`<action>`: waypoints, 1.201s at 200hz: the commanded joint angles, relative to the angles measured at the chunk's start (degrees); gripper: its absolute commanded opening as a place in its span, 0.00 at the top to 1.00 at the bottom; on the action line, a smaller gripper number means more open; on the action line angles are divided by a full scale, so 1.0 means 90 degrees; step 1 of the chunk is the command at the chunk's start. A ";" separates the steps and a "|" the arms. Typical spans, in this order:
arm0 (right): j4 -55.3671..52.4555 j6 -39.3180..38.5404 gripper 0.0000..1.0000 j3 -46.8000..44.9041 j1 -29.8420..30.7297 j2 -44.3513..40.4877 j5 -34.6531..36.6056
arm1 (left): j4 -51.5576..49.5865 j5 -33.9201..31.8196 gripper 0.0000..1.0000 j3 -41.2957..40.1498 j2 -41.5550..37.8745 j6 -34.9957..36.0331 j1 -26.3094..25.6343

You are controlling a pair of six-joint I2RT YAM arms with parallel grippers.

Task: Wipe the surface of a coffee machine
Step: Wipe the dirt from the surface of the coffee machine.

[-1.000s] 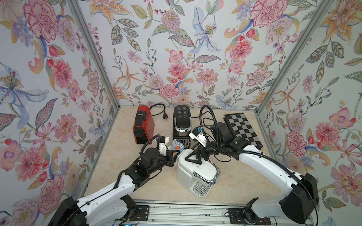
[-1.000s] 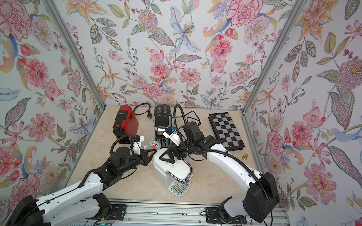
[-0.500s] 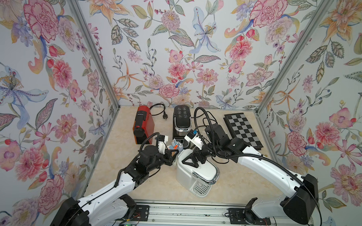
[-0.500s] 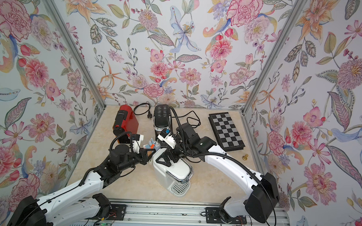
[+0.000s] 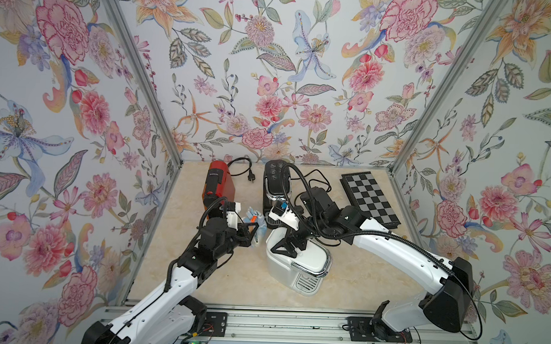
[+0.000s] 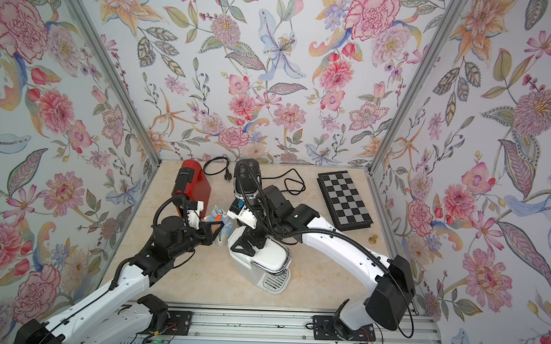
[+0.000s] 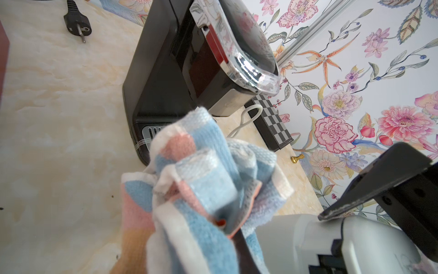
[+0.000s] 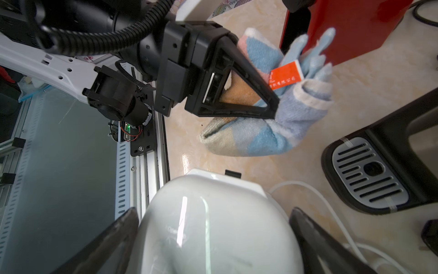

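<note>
Jaws of the left gripper (image 5: 250, 234) are clamped on a fluffy blue, pink and white terry cloth (image 8: 272, 140), held just beside the glossy white coffee machine (image 5: 305, 262). Right gripper (image 8: 213, 211) jaws stand wide, straddling that machine's rounded top. The left wrist view catches a small brass pawn (image 7: 297, 158) beyond it, unseen from the right wrist.
</note>
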 commanded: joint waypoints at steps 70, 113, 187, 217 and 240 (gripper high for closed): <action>-0.1097 -0.0987 0.00 -0.0101 -0.0849 0.1323 -0.0314 | -0.0873 -0.0109 1.00 0.0805 -0.0132 0.1175 0.0025; -0.0989 -0.0566 0.00 -0.0016 -0.1053 0.0486 -0.0268 | -0.0887 0.0247 1.00 0.1051 -0.0246 0.1326 0.0016; 0.0098 0.0937 0.00 -0.1599 -0.1037 -0.1301 0.0861 | 0.0092 0.0977 1.00 0.0786 -0.0108 0.1212 -0.0422; 0.0595 0.0977 0.00 -0.2309 -0.0830 -0.1838 0.1043 | 0.0143 0.1233 1.00 0.0761 0.0163 0.1252 -0.0441; 0.0853 0.1006 0.00 -0.2661 -0.0671 -0.1870 0.1256 | 0.0307 0.1307 1.00 0.0658 0.0250 0.1202 -0.0457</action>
